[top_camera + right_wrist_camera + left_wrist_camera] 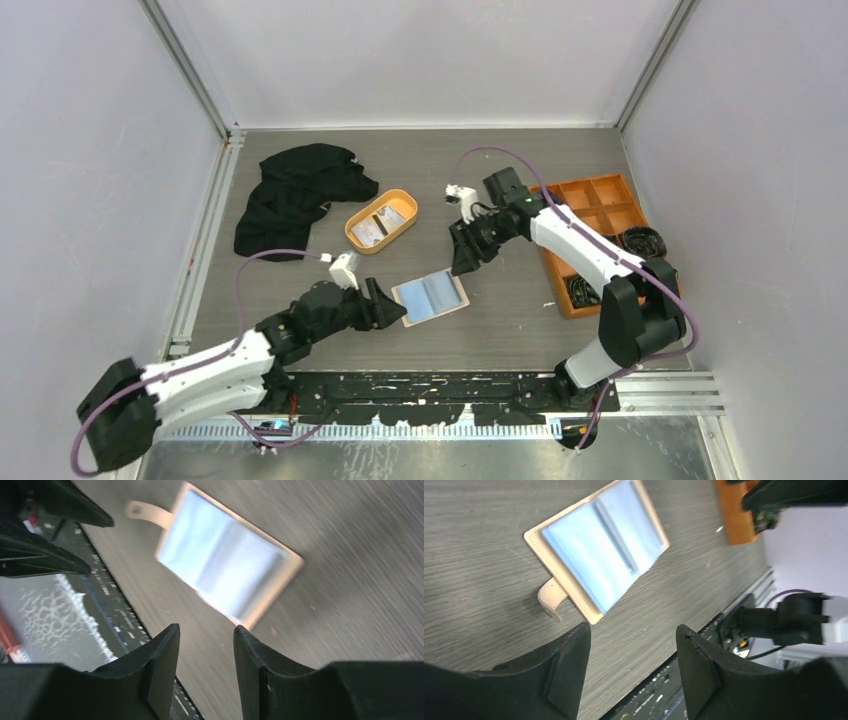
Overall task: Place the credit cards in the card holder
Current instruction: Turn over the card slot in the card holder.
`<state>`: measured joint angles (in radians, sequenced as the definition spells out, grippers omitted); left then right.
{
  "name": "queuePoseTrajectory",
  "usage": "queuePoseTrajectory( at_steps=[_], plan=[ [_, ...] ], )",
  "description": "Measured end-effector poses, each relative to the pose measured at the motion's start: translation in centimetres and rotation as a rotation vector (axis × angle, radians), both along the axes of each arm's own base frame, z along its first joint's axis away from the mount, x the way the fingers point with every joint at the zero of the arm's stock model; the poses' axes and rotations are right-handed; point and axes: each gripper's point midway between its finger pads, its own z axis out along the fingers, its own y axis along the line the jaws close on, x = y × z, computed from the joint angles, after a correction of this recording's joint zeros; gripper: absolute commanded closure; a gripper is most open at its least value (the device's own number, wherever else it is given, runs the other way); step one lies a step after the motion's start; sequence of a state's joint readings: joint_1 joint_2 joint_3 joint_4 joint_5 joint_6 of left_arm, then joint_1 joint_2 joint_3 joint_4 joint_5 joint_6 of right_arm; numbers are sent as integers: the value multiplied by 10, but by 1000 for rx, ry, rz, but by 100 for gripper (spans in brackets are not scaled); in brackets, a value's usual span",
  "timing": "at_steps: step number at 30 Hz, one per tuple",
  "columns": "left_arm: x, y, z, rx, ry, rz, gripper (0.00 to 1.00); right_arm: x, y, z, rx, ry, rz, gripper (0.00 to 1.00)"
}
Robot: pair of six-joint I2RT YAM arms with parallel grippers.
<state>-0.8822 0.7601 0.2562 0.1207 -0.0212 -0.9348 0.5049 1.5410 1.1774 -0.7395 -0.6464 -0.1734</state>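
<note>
**Both end effectors are hanging spread at the open wallet (430,296)**

I am holding my left end effector (388,304) just beside the wallet's left edge. Its fingers are standing well apart, and in the left wrist view (633,630) only bare counter (484,540) and part of the black rail at its near edge are showing between them. I am gripping nothing there.

I am holding my right end effector (462,264) by the wallet's far right corner. Its fingers are also parted, with a narrower gap, and the right wrist view (206,628) is showing nothing between them. Neither end effector is touching the counter.

The wallet (599,545) is lying flat and unfolded in the middle of the counter, between my two end effectors. Its pale blue inside is facing up, framed by a beige border. The right wrist view is showing it (225,575) blurred. Its snap tab (549,597) is sticking out from the left edge and curling up off the counter, pointing toward my left fingers (569,670).

The cards (382,224) are lying in an orange oval tray (358,238), which is sitting farther back and a little left of the wallet, well apart from it. I cannot tell how many cards are there.

A black cloth (295,195) is lying crumpled at the far left, near the tray. An orange box (600,200) with compartments is standing at the right. My right arm is reaching across its middle and near right part.
</note>
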Motion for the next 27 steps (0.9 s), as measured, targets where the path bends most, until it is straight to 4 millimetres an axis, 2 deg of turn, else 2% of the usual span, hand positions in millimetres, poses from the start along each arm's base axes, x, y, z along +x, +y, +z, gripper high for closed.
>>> queuePoseTrajectory(
  at_steps=[2,4,7,12,18,27],
  plan=[
    [1,-8,-18,52,49,-17,37,11,-23,-10,-28,3,-54,52],
    [3,-16,-29,90,78,-27,37,11,-33,-28,-60,55,-72,53],
    [10,-27,-35,117,82,-23,37,6,-31,-49,-85,135,-63,58],
    [23,-42,-32,109,50,5,37,-3,-22,-80,-122,251,-59,60],
    [36,-56,-41,112,45,19,38,-5,-15,-89,-137,288,-77,61],
    [41,-61,-59,115,71,42,40,-4,-6,-99,-158,310,-92,64]
  ],
)
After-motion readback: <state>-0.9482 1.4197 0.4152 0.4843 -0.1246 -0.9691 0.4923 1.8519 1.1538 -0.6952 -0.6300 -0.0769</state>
